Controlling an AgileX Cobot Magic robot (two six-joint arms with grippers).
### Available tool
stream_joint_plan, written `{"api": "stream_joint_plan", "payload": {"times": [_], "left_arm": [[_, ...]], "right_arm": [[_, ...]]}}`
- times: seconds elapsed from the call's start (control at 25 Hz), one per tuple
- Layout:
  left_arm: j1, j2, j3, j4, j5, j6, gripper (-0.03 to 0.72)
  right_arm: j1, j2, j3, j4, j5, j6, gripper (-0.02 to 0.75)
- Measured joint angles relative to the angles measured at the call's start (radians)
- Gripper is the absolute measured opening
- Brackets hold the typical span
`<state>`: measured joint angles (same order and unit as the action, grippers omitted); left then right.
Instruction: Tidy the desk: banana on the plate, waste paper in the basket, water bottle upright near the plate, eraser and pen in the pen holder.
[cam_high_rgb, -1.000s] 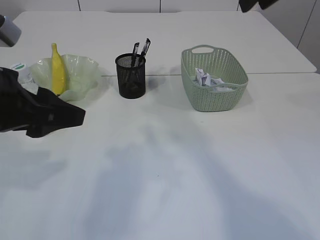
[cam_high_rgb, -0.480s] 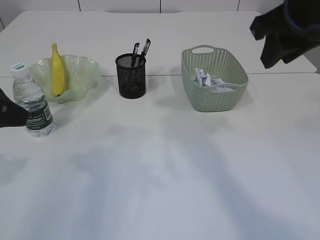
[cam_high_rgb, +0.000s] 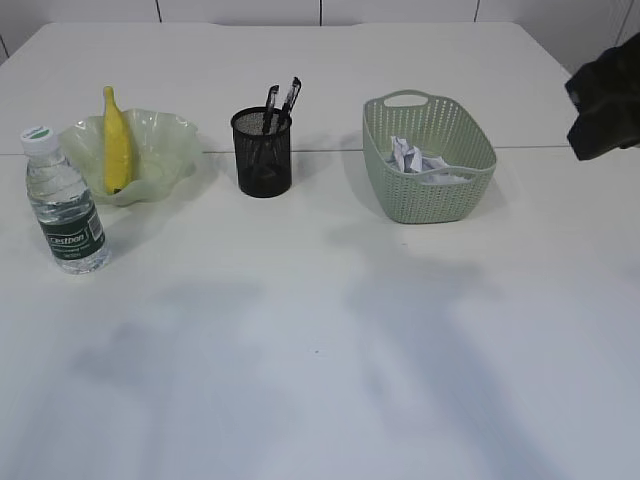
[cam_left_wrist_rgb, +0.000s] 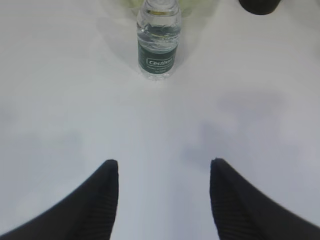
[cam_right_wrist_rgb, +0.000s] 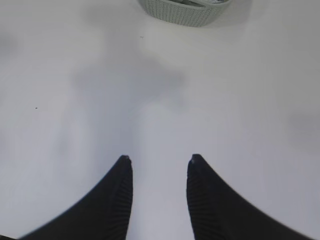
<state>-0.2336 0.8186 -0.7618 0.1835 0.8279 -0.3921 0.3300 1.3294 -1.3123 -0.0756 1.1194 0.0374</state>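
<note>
place: office or lab | evidence: plain white bench, mesh pen holder, white wall panels behind

Near half of desk open, far half has a row of obstacles.
Desk is bare along the near edge and across the middle. Toward the far edge stand, left to right, water bottle just beside plate, pen holder, basket, with passable gaps between them; the right edge is free.
</note>
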Motion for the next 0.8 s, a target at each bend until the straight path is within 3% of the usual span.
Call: {"api": "stream_joint_plan", "payload": {"times": [0.44, 0.8], "left_arm": [[0.0, -0.283, -0.002, 0.029, 0.215, -0.021, 0.415], [0.0, -0.491, -0.002, 0.029, 0.321, -0.023, 0.417]], "right_arm": [[0.0, -0.196, 0.079, 0.0, -0.005, -0.015, 0.274], [0.0, -0.453, 0.253, 0.029, 0.021, 0.0, 0.274]]}}
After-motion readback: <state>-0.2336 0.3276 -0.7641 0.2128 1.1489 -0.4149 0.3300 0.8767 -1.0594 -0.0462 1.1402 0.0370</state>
